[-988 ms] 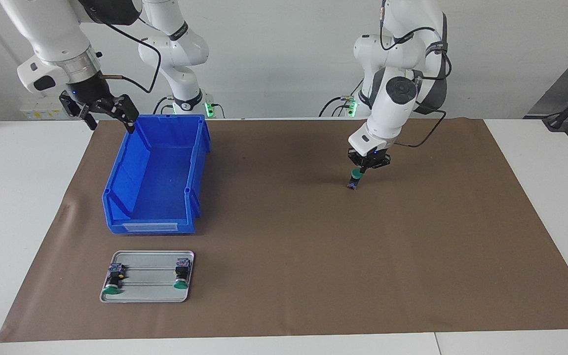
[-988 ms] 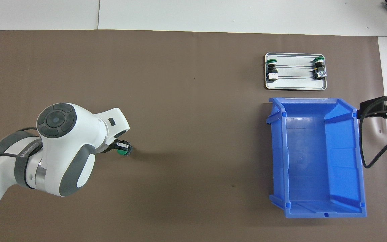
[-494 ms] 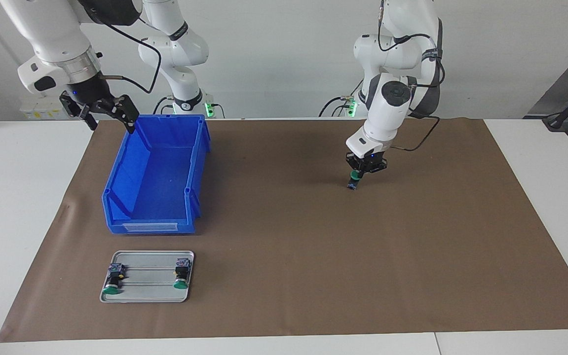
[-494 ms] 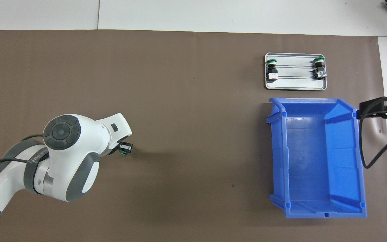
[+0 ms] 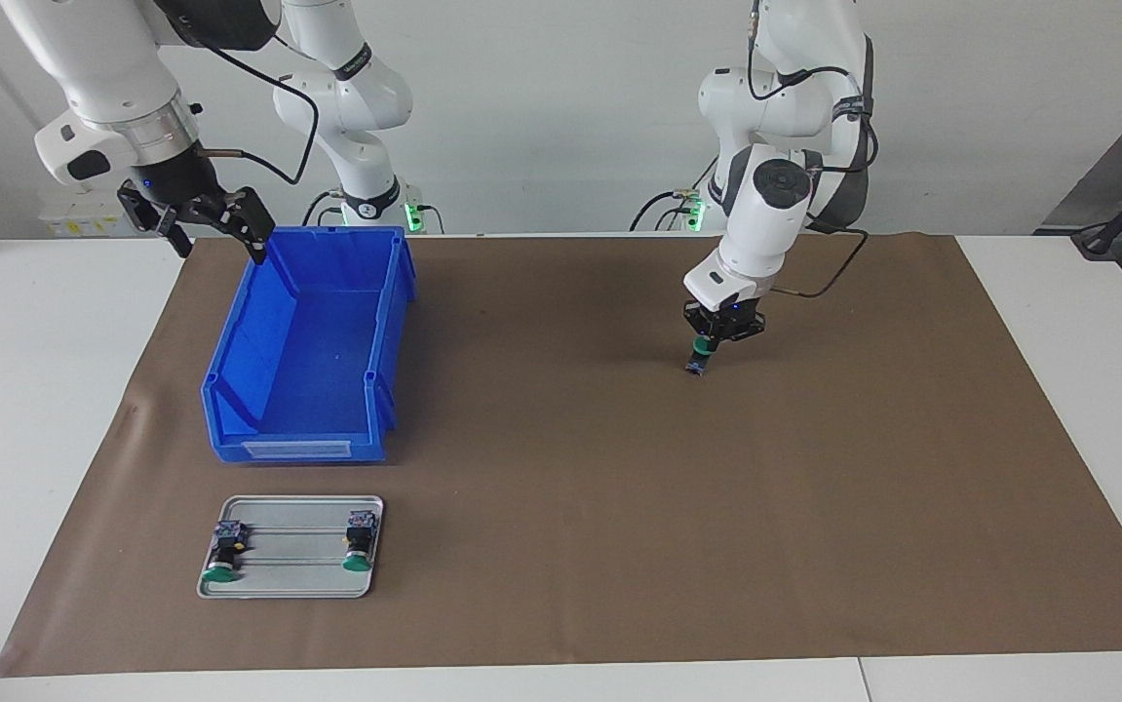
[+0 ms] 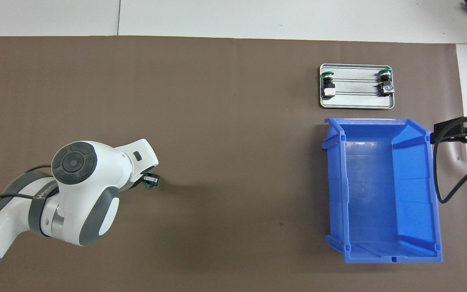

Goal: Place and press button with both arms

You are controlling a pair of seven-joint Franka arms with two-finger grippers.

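Note:
A green-capped button (image 5: 699, 357) stands on the brown mat (image 5: 619, 487), base down, toward the left arm's end of the table. My left gripper (image 5: 714, 339) points down onto its cap and is shut on it. In the overhead view the gripper (image 6: 150, 179) covers most of the button (image 6: 147, 185). My right gripper (image 5: 217, 237) is open and empty, raised beside the blue bin (image 5: 390, 322), and waits. It also shows at the edge of the overhead view (image 6: 456, 134).
The blue bin (image 6: 332, 190) stands empty toward the right arm's end of the table. Farther from the robots lies a metal tray (image 5: 290, 583) holding two more green buttons (image 5: 222, 558) (image 5: 358, 546), also seen from overhead (image 6: 357, 103).
My left arm's elbow swung and the gripper turned more upright over the button, covering more of its green cap. The button stayed in place. The right arm has not moved.

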